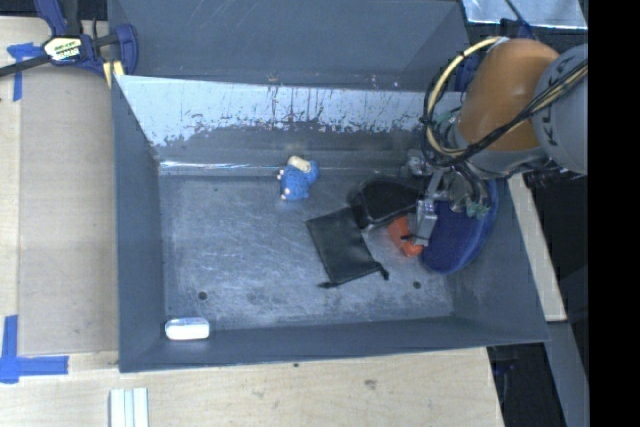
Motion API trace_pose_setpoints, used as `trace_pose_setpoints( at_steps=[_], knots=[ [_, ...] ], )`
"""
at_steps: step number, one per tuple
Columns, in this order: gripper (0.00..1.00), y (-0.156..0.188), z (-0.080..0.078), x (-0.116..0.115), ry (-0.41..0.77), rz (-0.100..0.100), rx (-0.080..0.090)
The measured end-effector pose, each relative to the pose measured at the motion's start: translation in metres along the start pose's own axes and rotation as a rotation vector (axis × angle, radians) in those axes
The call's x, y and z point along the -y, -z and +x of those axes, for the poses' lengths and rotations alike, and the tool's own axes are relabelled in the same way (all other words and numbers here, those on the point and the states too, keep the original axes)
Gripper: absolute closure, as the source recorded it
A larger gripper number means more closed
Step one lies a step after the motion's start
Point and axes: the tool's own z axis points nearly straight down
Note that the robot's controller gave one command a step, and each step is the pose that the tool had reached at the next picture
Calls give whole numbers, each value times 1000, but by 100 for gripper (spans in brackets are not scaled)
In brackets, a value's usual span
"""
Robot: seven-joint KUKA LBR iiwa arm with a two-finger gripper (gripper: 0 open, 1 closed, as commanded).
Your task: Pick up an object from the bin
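Orange lump (403,237) just beside tool (428,218), near blue oval (462,233)

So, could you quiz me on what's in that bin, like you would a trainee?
1. True or false: the small white thing lies in the bin's lower left corner, as the view shows it.
2. Fill in: the small blue toy lies near the wall at the view's ___.
3. Which lies nearest the pincer? A small blue toy; B orange thing; C small white thing.
Key: 1 true; 2 top; 3 B.
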Motion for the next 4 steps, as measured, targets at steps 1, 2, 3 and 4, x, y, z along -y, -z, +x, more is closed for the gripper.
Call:
trace_pose_setpoints(
  at_steps=[1, 2, 3, 4],
  knots=[
    [0, 5, 5, -25, 114, 4, 10],
    [0, 7, 3, -24, 113, 6, 15],
    [0, 9, 2, -23, 114, 6, 17],
    [0, 10, 1, -23, 115, 6, 20]
  ],
)
